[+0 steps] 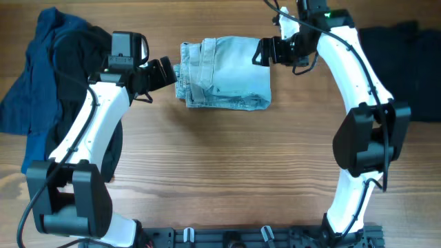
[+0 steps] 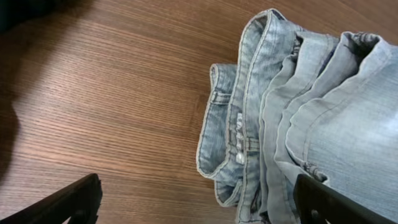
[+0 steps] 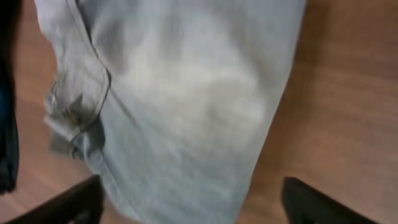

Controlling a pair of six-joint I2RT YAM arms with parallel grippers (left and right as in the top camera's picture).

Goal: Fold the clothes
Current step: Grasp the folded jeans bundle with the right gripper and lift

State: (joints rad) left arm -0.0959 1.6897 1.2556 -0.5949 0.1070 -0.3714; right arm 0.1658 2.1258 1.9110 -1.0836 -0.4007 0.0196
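Bare bench point(image 1: 220, 172) nearest me. Past mid-bench lie folded pale-blue denim shorts point(image 1: 227, 76). L gripper point(image 1: 167, 71) is at their left side, jaws wide, empty. R gripper point(image 1: 260, 52) is by their far-right corner, also spread, empty. Black garment point(image 1: 69, 62) & royal-blue garment point(image 1: 17, 103) are heaped at the left edge, dark pile point(image 1: 413, 69) at the right edge.

Tabletop point(image 2: 124, 93): brown wood grain, filling the left and upper part of the view.
Denim shorts point(image 2: 336, 118): pale blue, folded in several layers, lying on the tabletop at the right.
Waistband point(image 2: 252, 81): stacked edges running top to bottom, facing the bare wood; lowest layer sticking out leftward.
Belt loop point(image 2: 219, 97): on the protruding layer, near its upper end.
Left gripper point(image 2: 198, 186): spread wide, nothing clamped.
Fingers point(image 2: 71, 202): black, one in each lower corner; left over bare wood, right in front of the denim, contact unclear.
Shadow point(image 2: 25, 18): dark, upper left corner.
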